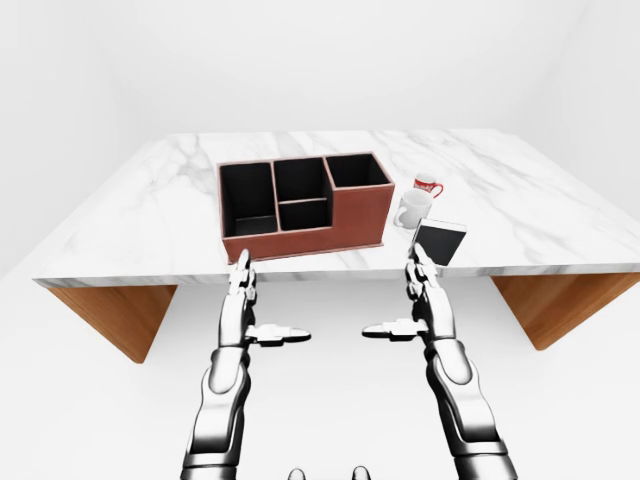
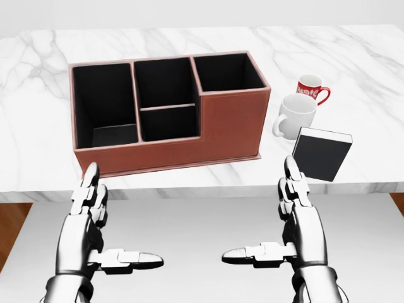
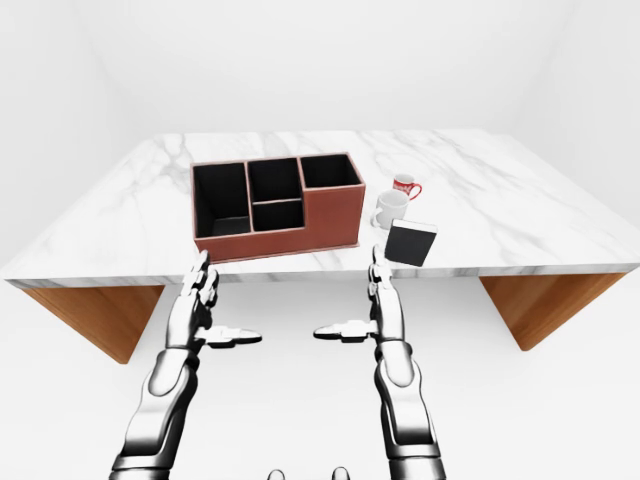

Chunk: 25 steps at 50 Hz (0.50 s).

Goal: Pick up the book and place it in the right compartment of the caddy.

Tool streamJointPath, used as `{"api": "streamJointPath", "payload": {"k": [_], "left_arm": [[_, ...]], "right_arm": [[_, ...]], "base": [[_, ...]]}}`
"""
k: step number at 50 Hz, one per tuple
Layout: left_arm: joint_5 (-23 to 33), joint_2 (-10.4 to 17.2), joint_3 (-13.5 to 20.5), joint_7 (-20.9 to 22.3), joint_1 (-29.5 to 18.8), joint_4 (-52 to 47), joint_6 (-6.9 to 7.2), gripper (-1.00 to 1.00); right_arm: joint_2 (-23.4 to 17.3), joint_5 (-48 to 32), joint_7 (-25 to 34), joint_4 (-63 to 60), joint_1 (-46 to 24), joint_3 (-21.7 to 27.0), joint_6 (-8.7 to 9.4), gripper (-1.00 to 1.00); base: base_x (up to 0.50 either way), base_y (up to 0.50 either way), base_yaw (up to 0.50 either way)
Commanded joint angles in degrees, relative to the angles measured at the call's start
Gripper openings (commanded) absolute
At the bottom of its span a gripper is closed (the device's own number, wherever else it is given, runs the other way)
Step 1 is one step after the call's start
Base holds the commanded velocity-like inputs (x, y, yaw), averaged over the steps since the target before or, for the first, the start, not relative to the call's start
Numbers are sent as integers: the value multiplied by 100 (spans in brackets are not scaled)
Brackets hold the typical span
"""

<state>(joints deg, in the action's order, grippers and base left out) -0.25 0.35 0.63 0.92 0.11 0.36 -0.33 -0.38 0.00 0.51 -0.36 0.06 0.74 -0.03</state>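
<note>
A black book (image 2: 322, 154) with a white page edge stands near the table's near edge, right of the brown caddy (image 2: 231, 129). The caddy has several black-lined compartments; its right compartment (image 2: 227, 71) holds nothing that I can see. My right hand (image 2: 278, 218) hangs open just below and left of the book, apart from it, fingers up and thumb pointing left. My left hand (image 2: 110, 218) is open too, below the caddy's left end, touching nothing.
Two mugs stand right of the caddy, above the book: a white mug (image 2: 293, 116) and a red-and-white mug (image 2: 312, 88). The marble table (image 2: 353, 69) spreads wide on wooden legs (image 1: 115, 315), and white floor lies below it.
</note>
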Motion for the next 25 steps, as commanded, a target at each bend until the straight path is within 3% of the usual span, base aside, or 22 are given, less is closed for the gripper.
{"api": "streamJointPath", "payload": {"k": [1,7,13,25], "left_arm": [[-19,52,80,153,43,28,-41,100],[-13,45,75,152,62,-17,-20,100],[-3,43,73,148,50,47,-69,100],[14,43,62,155,44,118,-121,100]], "right_arm": [[-54,-76,44,-72,10,90,-22,100],[-38,-142,39,-382,98,35,159,100],[-37,-342,-20,-582,168,-29,208,100],[-35,-944,-91,-689,272,-232,-53,100]], "base": [[0,0,0],[0,0,0],[0,0,0],[4,0,0]]}}
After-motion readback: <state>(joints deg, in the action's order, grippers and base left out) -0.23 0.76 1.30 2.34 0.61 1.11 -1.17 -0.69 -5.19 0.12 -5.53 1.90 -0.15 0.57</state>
